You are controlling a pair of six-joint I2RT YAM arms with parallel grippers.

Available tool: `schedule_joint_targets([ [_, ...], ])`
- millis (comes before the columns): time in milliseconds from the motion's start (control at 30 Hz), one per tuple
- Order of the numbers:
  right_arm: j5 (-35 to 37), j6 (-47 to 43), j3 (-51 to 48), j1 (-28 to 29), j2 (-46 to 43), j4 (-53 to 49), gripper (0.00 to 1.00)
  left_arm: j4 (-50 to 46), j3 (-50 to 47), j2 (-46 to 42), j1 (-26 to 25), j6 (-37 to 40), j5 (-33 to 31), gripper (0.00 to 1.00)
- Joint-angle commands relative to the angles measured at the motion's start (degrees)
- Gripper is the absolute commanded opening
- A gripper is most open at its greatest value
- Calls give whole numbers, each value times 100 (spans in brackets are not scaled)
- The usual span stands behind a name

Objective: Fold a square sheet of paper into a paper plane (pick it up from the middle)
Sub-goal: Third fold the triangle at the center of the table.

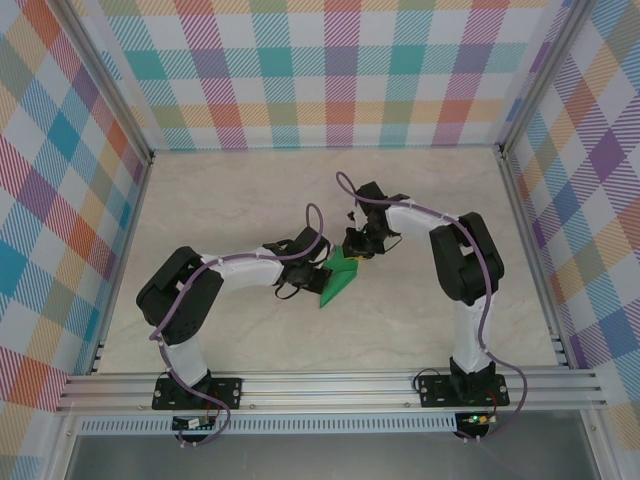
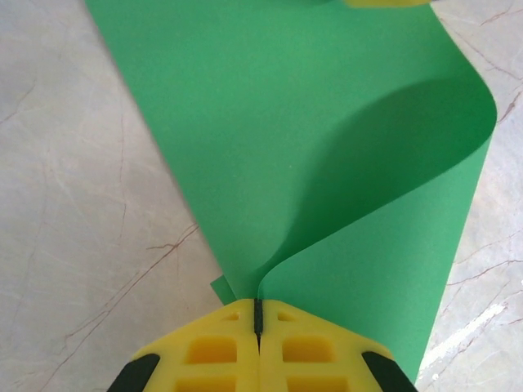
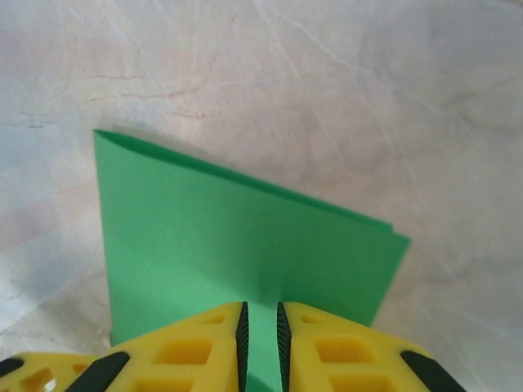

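Note:
The square sheet of paper (image 1: 338,281) is bright green and folded over, resting on the table between the two arms. In the left wrist view the paper (image 2: 310,147) curls up in a loop, and my left gripper (image 2: 258,310) is shut on its near edge. From above, that left gripper (image 1: 318,272) sits at the paper's left side. My right gripper (image 1: 358,250) hovers over the paper's far end. Its yellow fingers (image 3: 204,347) stand a narrow gap apart around the right gripper (image 3: 261,314), with the flat doubled paper (image 3: 229,237) lying beneath them.
The marble-patterned tabletop (image 1: 250,200) is walled by checked panels (image 1: 330,70) at the back and both sides. An aluminium rail (image 1: 330,385) runs along the near edge by the arm bases.

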Motion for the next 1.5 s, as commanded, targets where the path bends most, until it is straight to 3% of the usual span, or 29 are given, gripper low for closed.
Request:
schedule_joint_targets([
  [0, 208, 291, -348, -59, -889, 142, 20, -110, -131, 20, 68, -104, -16, 0],
  [100, -55, 572, -990, -98, -1419, 615, 19, -101, -167, -25, 66, -120, -25, 0],
  [233, -1269, 1116, -1894, -90, -1844, 1761, 14, -39, -214, -61, 62, -130, 19, 0],
  [333, -1700, 1607, -2440, -48, -1990, 2527, 14, 7, -228, -71, 60, -139, 71, 0],
  [700, -2004, 1647, -2460, 194, -1569, 2667, 14, 79, -173, -4, 60, -104, 160, 0],
  [967, -1424, 1477, -2112, 252, -1410, 2228, 14, -11, 22, -23, 63, -13, 151, 0],
  [1167, -366, 992, -1222, 75, -1103, 1241, 15, -66, 41, 17, 66, 24, 142, 0],
  [1467, -222, 583, -306, 15, 44, 659, 13, -128, 39, -127, 65, 43, 64, 0],
])
